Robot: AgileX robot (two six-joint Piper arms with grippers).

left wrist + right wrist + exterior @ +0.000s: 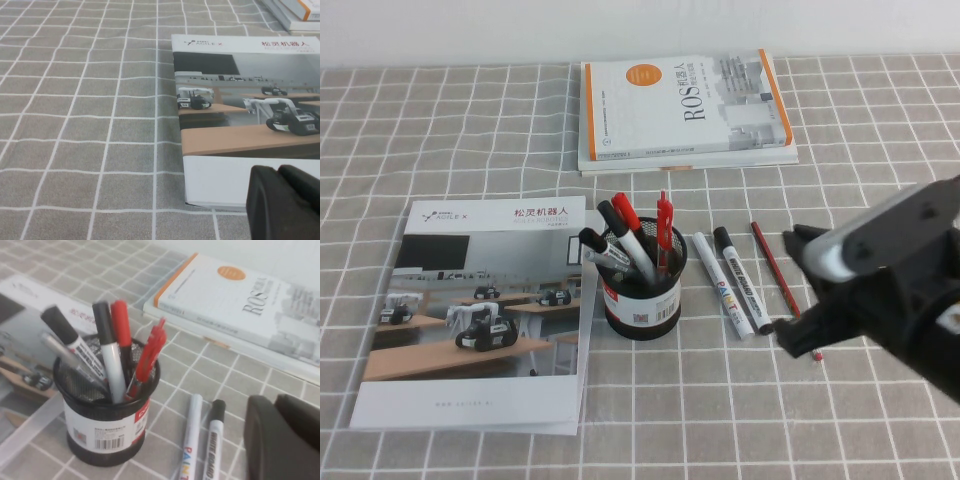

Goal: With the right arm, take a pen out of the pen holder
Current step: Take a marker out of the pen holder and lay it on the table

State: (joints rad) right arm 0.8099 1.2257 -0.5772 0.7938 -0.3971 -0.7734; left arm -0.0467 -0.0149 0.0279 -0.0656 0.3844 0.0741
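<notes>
My right claw point(277, 412) is closed tight on nothing, hovering low. The pen holder point(642, 295), with its pens point(638, 238) upright inside, stands off to the claw's left. 2 markers point(735, 282) and a red pencil point(775, 268) lie between. The left gripper point(282, 205), closed, sits short of the brochure's front edge.

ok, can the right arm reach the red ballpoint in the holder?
Probably yes. The right pincer, shut, hovers to the right of the pen holder. The red ballpoint stands clear above the rim, and only markers and a red pencil lying flat are between. The left pincer sits by the brochure, out of the way.
</notes>
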